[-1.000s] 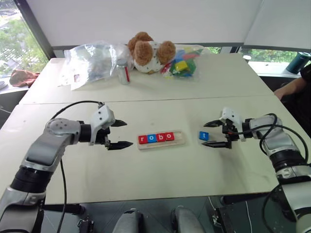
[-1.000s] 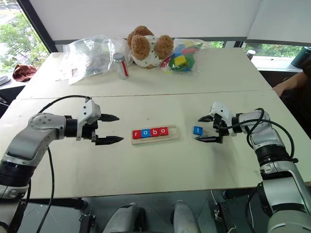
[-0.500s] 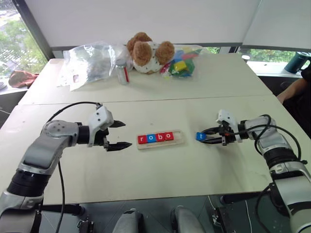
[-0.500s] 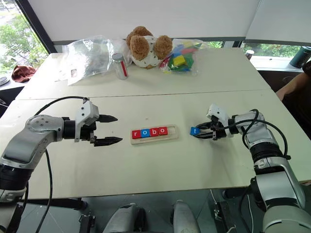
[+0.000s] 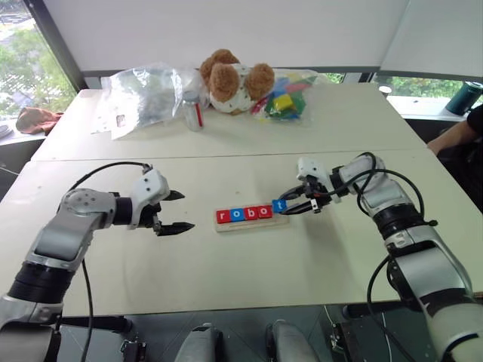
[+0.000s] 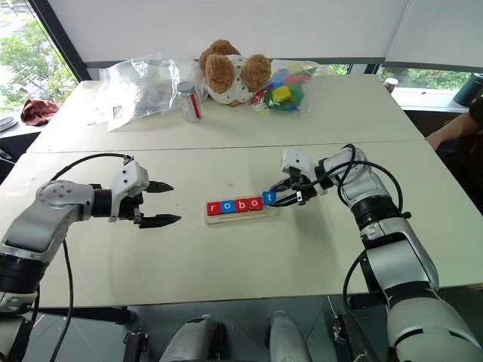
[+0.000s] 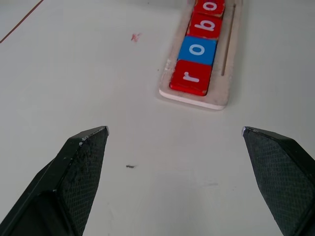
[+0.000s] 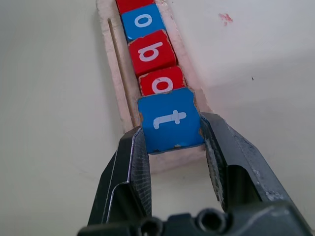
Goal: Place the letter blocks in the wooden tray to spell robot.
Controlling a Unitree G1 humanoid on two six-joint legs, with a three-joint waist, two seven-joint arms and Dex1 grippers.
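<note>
wooden tray (image 5: pixel 251 221) mid-table, r-o-b-o blocks (image 5: pixel 243 214) in it | t block (image 8: pixel 170 120) over tray's right end | teddy bear (image 5: pixel 232 80), bags behind, far edge

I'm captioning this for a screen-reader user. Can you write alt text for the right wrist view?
The right gripper clamps a blue t tile between its two black fingers, holding it over the near end of the wooden tray. Beyond it, red o, red b and blue o tiles line the tray on a pale table.
</note>
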